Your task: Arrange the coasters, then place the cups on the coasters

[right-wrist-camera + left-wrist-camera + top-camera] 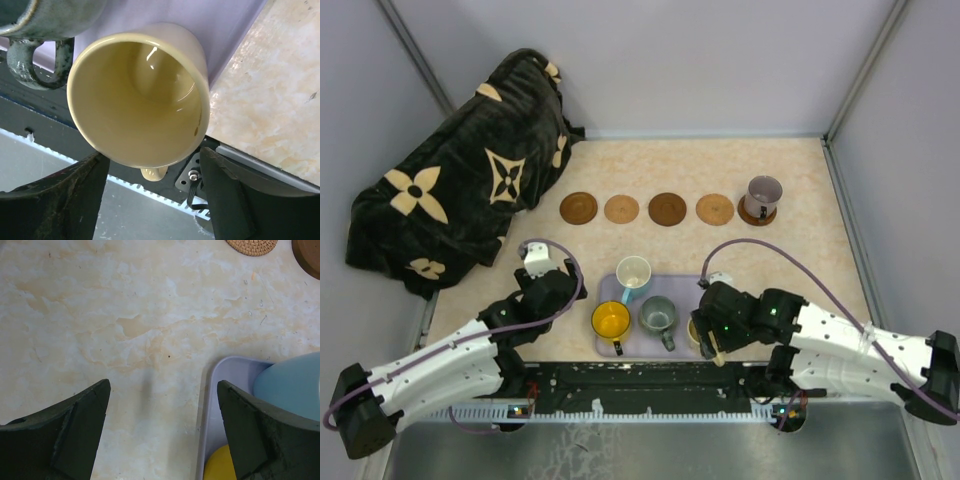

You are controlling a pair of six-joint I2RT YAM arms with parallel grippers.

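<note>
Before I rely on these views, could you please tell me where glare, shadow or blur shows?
Top external: even soft light, sharp, though the black blanket swallows detail. Left wrist: the table is crisp, with a faint blurred shadow between the dark fingers. Right wrist: small bright highlights inside the cream-yellow cup; the fingers are underexposed.

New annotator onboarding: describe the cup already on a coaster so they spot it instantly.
Find the row of five coasters beyond the lavender tray. At its right end stands the purple-grey cup. It is the only cup on a coaster; the others are down at the tray.
</note>
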